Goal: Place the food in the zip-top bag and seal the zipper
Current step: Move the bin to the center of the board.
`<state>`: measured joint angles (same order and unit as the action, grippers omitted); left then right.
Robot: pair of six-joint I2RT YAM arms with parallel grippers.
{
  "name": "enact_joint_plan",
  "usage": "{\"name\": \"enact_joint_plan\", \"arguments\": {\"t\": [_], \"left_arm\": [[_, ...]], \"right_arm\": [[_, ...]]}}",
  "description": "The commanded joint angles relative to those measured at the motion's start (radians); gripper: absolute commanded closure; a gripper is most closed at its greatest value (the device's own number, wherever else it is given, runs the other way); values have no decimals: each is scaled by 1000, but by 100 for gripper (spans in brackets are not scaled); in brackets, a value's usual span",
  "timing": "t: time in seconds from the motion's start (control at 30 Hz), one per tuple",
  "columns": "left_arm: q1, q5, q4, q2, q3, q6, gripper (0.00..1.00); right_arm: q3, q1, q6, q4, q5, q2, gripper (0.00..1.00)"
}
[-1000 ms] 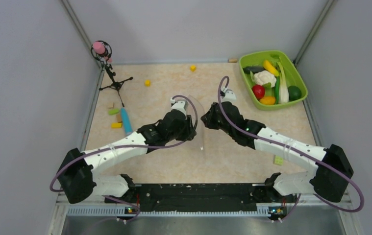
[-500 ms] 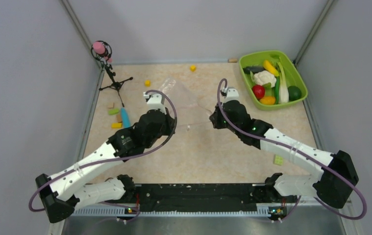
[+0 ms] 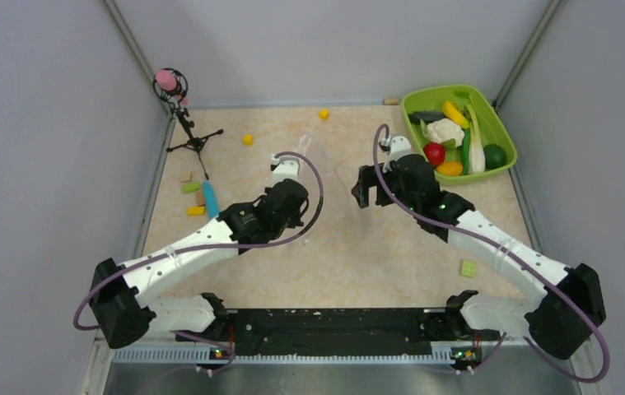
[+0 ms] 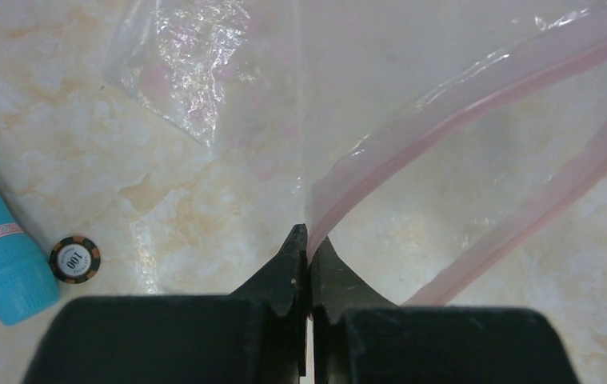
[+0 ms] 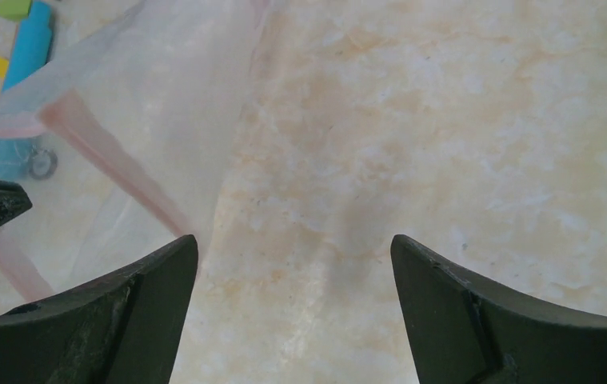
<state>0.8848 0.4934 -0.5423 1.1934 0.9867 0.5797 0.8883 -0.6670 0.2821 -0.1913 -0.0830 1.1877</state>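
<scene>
The clear zip-top bag (image 3: pixel 325 169) hangs from my left gripper over the table. In the left wrist view my left gripper (image 4: pixel 309 240) is shut on the end of the pink zipper (image 4: pixel 444 112), which runs away up and right over the bag (image 4: pixel 204 64). My right gripper (image 5: pixel 293 248) is open over bare table, with the bag (image 5: pixel 164 104) and its zipper (image 5: pixel 116 168) just left of its left finger. From above, the right gripper (image 3: pixel 368 191) is right of the bag. The food (image 3: pixel 443 130) sits in the lime-green tray (image 3: pixel 502 132) at the back right.
A blue cylinder (image 4: pixel 0 256) and a small chip (image 4: pixel 75 258) lie left of my left gripper. Small blocks (image 3: pixel 193 197) sit near the left wall, yellow ones (image 3: pixel 247 139) farther back, a green one (image 3: pixel 468 268) near right. A microphone stand (image 3: pixel 181 107) is back left.
My right gripper opened, let go of the bag and drew back toward the tray. My left gripper closed on the zipper end and swung left, then back toward the middle.
</scene>
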Motion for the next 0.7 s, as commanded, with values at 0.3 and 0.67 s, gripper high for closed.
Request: {"name": "enact_joint_plan", "arguments": {"t": [0.3,0.67], "left_arm": [[-35,124,3,35,50,33,100],[-36,65,76,5,-39,15,100]], "right_arm": [[47,536,-42,-9,127,74,10],[364,613,-152,-91,-74,593,19]]}}
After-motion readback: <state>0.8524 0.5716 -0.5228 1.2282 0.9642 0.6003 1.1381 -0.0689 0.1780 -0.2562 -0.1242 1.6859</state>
